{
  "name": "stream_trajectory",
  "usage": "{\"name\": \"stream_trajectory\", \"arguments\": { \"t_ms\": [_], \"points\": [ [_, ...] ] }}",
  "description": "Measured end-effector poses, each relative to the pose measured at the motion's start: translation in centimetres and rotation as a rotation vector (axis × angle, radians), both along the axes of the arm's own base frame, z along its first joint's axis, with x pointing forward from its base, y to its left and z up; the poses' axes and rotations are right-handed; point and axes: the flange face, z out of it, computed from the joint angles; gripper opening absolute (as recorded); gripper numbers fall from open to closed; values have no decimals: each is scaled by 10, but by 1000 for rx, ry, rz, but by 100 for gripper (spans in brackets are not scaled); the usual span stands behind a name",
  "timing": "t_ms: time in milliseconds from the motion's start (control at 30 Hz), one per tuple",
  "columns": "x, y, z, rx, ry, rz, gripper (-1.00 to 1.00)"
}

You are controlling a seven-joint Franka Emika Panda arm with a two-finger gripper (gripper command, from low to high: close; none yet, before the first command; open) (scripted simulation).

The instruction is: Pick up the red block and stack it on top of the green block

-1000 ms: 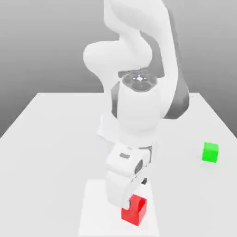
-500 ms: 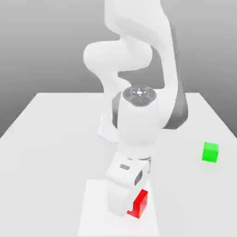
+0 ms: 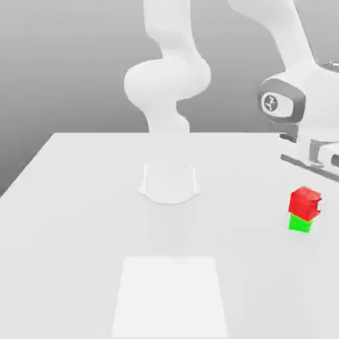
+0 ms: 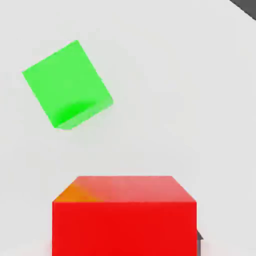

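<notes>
The red block (image 3: 303, 204) hangs higher than the green block (image 3: 300, 224) at the exterior view's right, and off to one side of it. My gripper (image 3: 308, 193) reaches down from the white hand (image 3: 318, 155) and is shut on the red block. In the hand view the red block (image 4: 124, 215) sits close to the camera. The green block (image 4: 66, 84) lies on the table farther off, turned at an angle and offset from the red one.
The arm's round white base (image 3: 169, 183) stands at the middle of the white table (image 3: 73, 218). A lighter square patch (image 3: 170, 294) marks the table's front. The table's right edge runs close to the blocks.
The gripper shut on the red block at the front patch, lifted it, and the arm swung to the exterior view's right, bringing it near the green block.
</notes>
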Motion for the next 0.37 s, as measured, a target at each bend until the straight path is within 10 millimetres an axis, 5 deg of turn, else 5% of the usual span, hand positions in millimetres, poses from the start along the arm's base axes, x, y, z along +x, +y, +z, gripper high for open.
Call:
{"name": "stream_trajectory", "arguments": {
  "t_ms": [100, 267, 300, 367],
  "points": [
    [-37, 13, -7, -8, -16, 179, -100],
    [-43, 15, -53, -10, -20, 210, -100],
    [-43, 15, -60, -9, -19, 211, 100],
    [-43, 15, -60, -9, -19, 211, 100]
  ]
}}
